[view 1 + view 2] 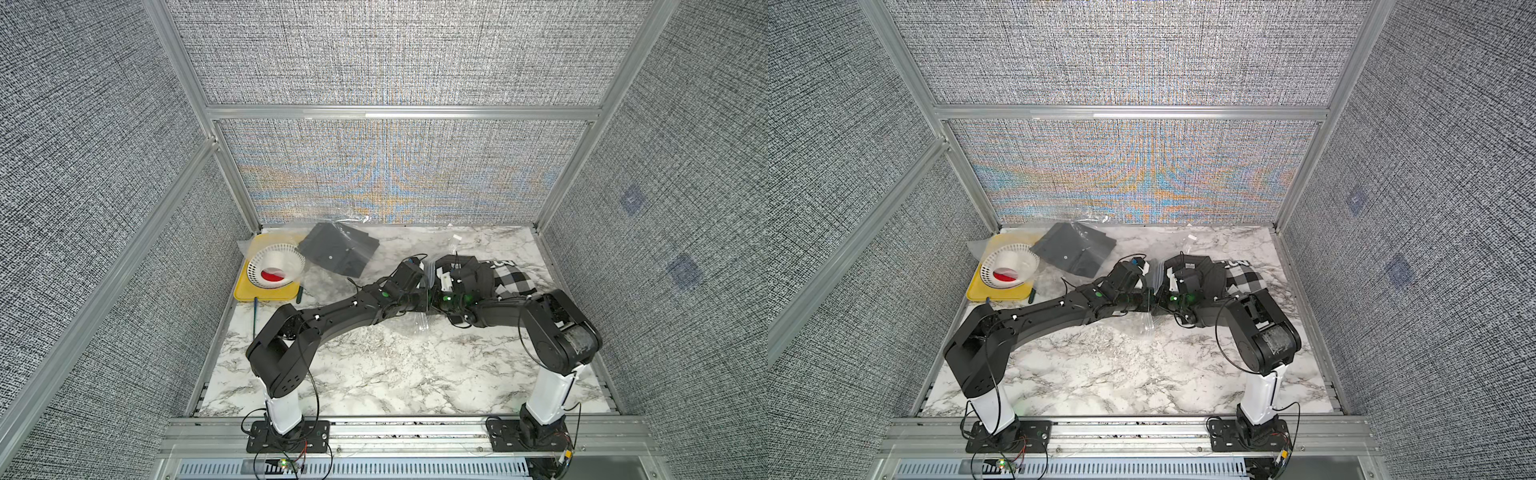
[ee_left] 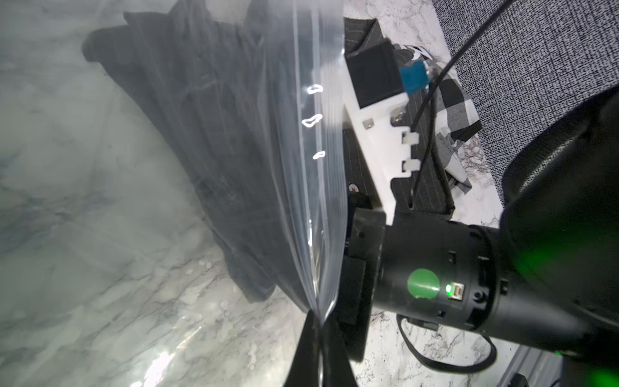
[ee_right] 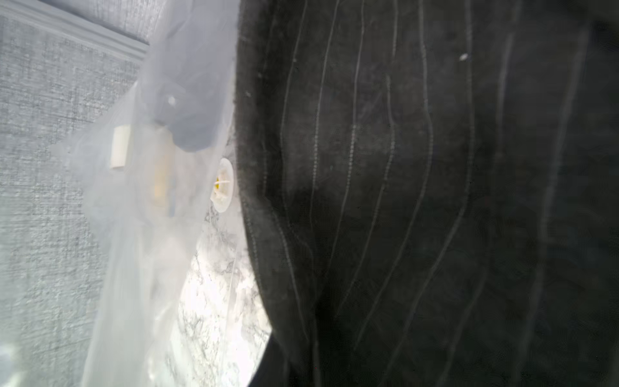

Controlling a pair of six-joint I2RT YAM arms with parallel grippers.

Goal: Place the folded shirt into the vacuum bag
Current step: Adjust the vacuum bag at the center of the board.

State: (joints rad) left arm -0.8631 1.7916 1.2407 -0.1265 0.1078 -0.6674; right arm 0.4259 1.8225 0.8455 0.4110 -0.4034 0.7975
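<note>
Pinching crinkly clear vacuum bag (image 2: 301, 167), left gripper (image 2: 320, 331) jaws; right gripper (image 1: 433, 296) jaws unreadable behind pinstriped shirt (image 3: 402, 167).

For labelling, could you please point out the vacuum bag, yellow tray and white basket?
vacuum bag (image 2: 325, 187): left wrist view, zip edge.
yellow tray (image 1: 266, 294): a top view, near rim.
white basket (image 1: 275, 250): a top view, far wall.

The folded shirt (image 3: 402, 201) is dark with thin pale pinstripes, bunched, and lies at 2 o'clock from scene centre. The vacuum bag (image 2: 301, 174) is clear, crinkled film at the shirt's 9 o'clock, its ribbed zip edge (image 2: 330, 134) raised. Shirt fabric shows through the film. The round white valve disc (image 3: 222, 184) sits just beside the shirt's edge.
</note>
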